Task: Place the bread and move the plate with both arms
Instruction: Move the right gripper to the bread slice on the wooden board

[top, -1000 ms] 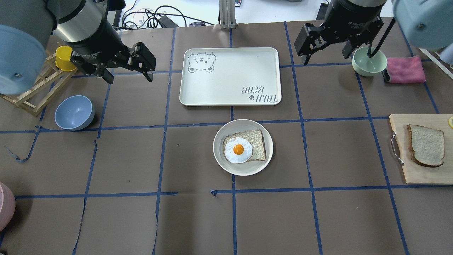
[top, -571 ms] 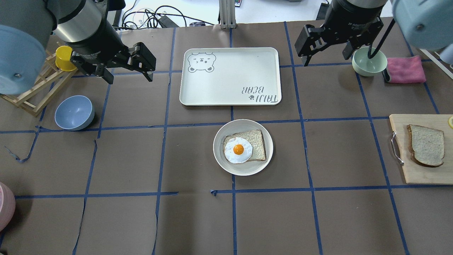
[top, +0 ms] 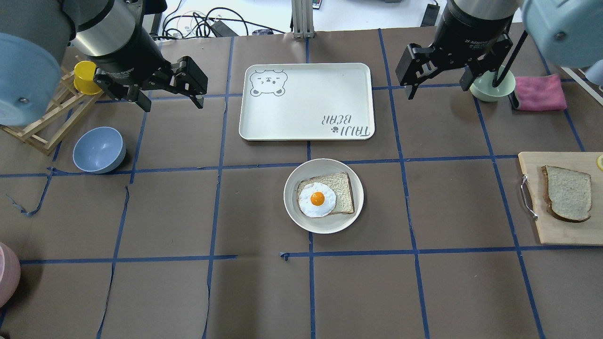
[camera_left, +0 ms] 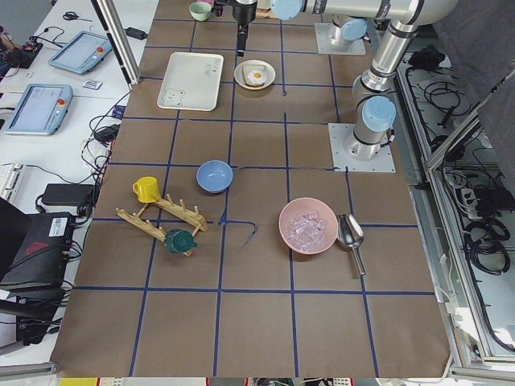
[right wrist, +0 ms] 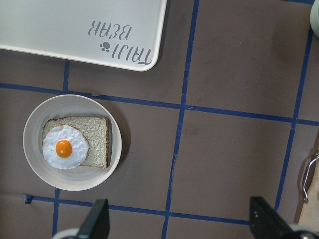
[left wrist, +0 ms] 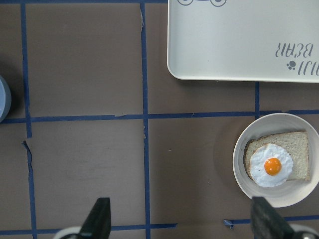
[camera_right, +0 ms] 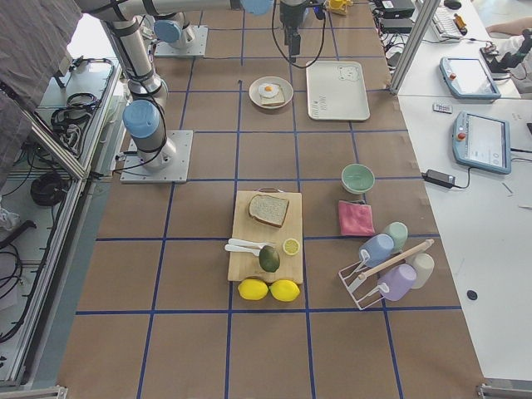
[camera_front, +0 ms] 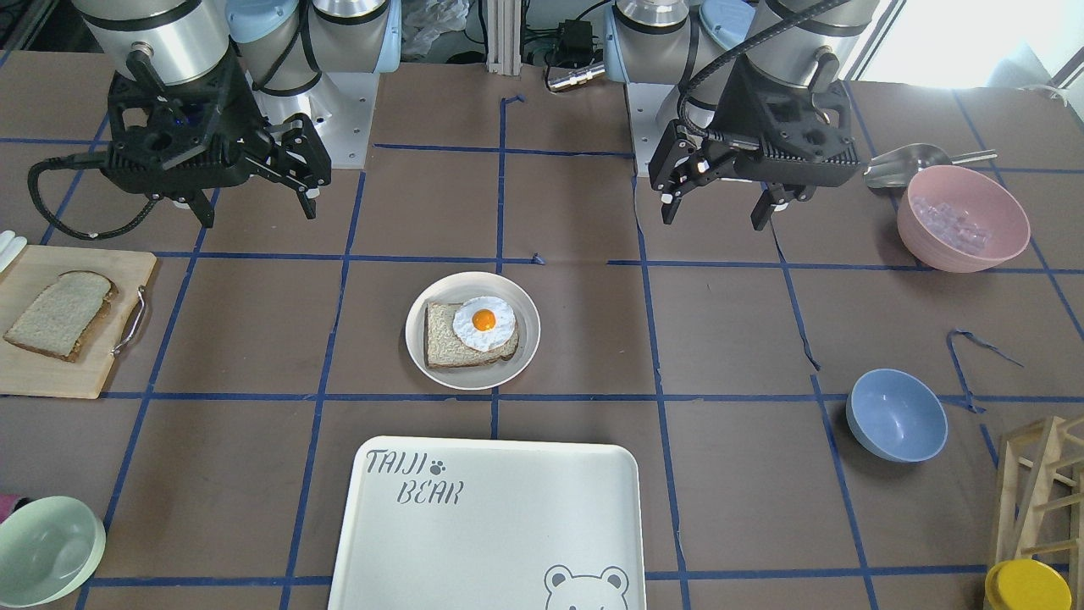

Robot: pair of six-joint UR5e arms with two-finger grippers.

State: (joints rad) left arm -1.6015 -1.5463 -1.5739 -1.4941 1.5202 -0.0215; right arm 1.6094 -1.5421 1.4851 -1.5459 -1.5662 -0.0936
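The bread (top: pixel 567 193) lies flat on a wooden cutting board (top: pixel 534 226) at the table's right edge; it also shows in the front view (camera_front: pixel 59 315). The plate (top: pixel 325 225) sits at mid-table and holds a squarer slice topped with a fried egg (top: pixel 318 199); the plate also shows in the wrist views (left wrist: pixel 279 199) (right wrist: pixel 75 181). My left gripper (top: pixel 172 104) hangs open and empty high over the far left of the table. My right gripper (top: pixel 438 92) hangs open and empty over the far right, well away from the bread.
The TAIJI BEAR tray (top: pixel 306 101) lies just beyond the plate. A blue bowl (top: pixel 99 149) and a wooden rack with a yellow cup (top: pixel 87 76) are at left. A green bowl (top: pixel 492 87) and a pink cloth (top: pixel 539 92) are at far right. A pink bowl (camera_front: pixel 963 219) stands near my left base.
My right gripper has shifted slightly, and its finger now overlaps the green bowl in the overhead view. My left arm, the bread and the plate have not moved.
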